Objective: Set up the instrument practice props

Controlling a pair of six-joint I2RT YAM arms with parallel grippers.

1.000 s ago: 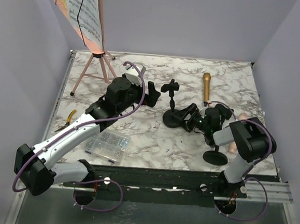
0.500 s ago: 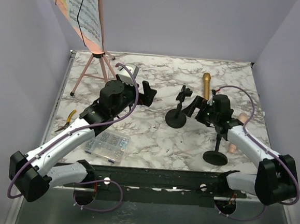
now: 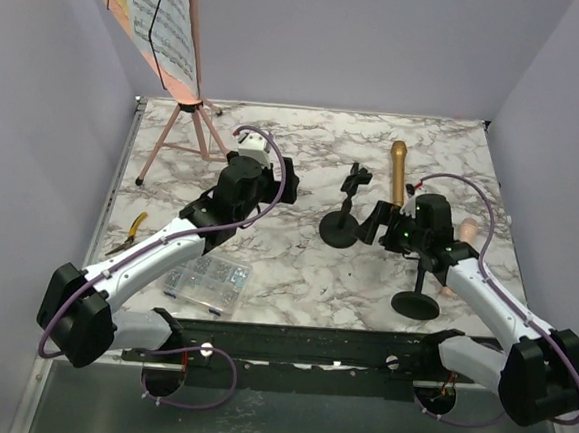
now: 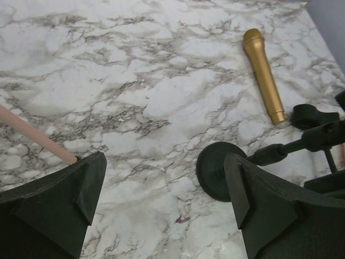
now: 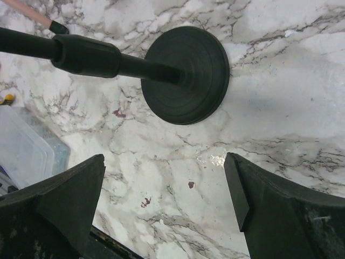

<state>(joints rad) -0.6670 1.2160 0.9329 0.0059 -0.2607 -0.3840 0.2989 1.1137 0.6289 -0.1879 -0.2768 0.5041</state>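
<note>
Pink tripod-legged music rack (image 3: 185, 108) back-left on marble worktop (image 3: 296, 267) — looks light, tippy. Black round-based mic holder (image 5: 199, 81) centre: likely stiff, bottom-heavy, grab the stem. Gold microphone (image 4: 263, 75) lying behind it — probably slick, take mid-barrel. Left tool (image 4: 167, 183), right tool (image 5: 164, 183) wide open, empty.

Free over the middle counter (image 3: 296, 267). Blocked at right by upright mic holder (image 3: 340, 229), second mic holder (image 3: 416, 304) and gold microphone (image 3: 398, 173), at far left by pink rack (image 3: 187, 107).

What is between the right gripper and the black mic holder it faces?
Only bare marble table separates the open right gripper from the black round-based mic holder, in the right wrist view.
</note>
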